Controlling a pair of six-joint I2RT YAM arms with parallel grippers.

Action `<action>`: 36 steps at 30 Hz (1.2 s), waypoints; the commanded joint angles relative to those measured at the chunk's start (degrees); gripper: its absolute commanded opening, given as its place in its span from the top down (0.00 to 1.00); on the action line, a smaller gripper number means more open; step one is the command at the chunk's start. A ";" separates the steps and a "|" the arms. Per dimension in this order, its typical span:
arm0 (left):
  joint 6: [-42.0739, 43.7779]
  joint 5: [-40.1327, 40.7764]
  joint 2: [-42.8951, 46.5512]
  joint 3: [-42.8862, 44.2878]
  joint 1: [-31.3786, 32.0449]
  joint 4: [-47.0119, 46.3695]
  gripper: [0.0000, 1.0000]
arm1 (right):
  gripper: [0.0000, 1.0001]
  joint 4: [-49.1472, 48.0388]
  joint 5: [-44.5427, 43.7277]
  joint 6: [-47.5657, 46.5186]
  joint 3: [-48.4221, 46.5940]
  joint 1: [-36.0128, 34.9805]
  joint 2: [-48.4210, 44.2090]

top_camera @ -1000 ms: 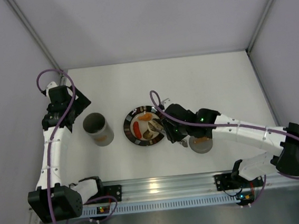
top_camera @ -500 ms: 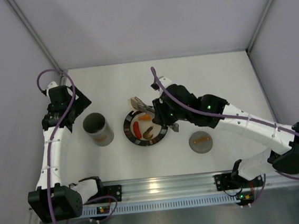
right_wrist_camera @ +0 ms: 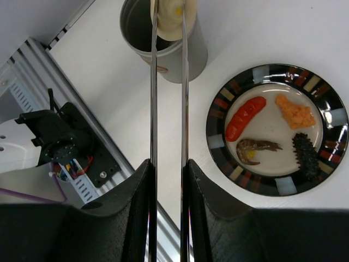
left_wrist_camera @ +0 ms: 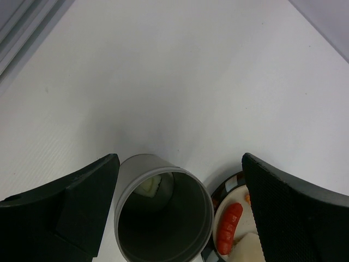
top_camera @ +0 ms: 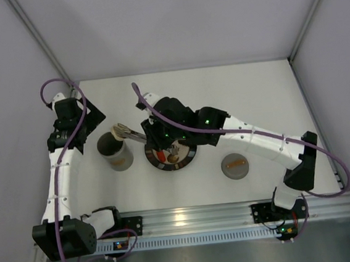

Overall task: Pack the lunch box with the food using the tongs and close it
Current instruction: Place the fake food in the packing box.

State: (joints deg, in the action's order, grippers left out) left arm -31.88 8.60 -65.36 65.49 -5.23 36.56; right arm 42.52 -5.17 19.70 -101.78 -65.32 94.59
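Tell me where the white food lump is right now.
In the right wrist view the white lump is pinched at the tips of the tongs, over the open lunch box, left of the plate.

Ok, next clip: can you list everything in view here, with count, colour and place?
lunch box: 1, grey, lid off, left of plate
lid: 1, grey, orange-brown handle, right of plate
plate: 1, black patterned rim, beige centre, mid-table
tongs: 1, silver, in right pincer, tips over lunch box
white lump: 1, cream, between tong tips
sausage: 1, red, on plate
orange piece: 1, orange, on plate
shrimp: 1, brown, on plate
dark piece: 1, black, on plate
left pincer: 1, black, open, near lunch box
right pincer: 1, black, shut on tongs
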 commanded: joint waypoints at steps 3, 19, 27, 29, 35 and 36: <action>-0.90 0.28 0.94 3.41 -0.39 -1.22 0.01 | 0.81 -3.59 2.62 -1.07 -6.41 -2.79 2.79; -0.55 0.45 0.85 2.89 -0.48 -1.31 0.01 | 0.73 -5.08 2.53 -0.98 -8.70 -3.32 9.38; -0.47 0.54 0.94 2.27 -0.48 -1.66 0.01 | 0.55 -4.64 1.57 -1.07 -9.67 -3.32 10.09; -0.47 0.45 0.76 2.27 -0.48 -1.58 0.01 | 0.53 -4.64 1.48 -1.07 -9.67 -3.32 10.00; -0.38 0.63 0.85 2.09 -0.48 -1.66 0.01 | 0.52 -4.64 1.39 -1.16 -10.02 -3.24 9.74; -0.38 0.63 0.94 2.18 -0.48 -1.66 0.01 | 0.52 -4.47 1.39 -1.16 -10.02 -3.32 9.57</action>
State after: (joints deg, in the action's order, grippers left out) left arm -32.08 8.60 -65.36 66.87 -5.23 36.51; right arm 41.47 -2.98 19.44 -108.73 -67.66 104.73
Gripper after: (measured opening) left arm 0.990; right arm 0.480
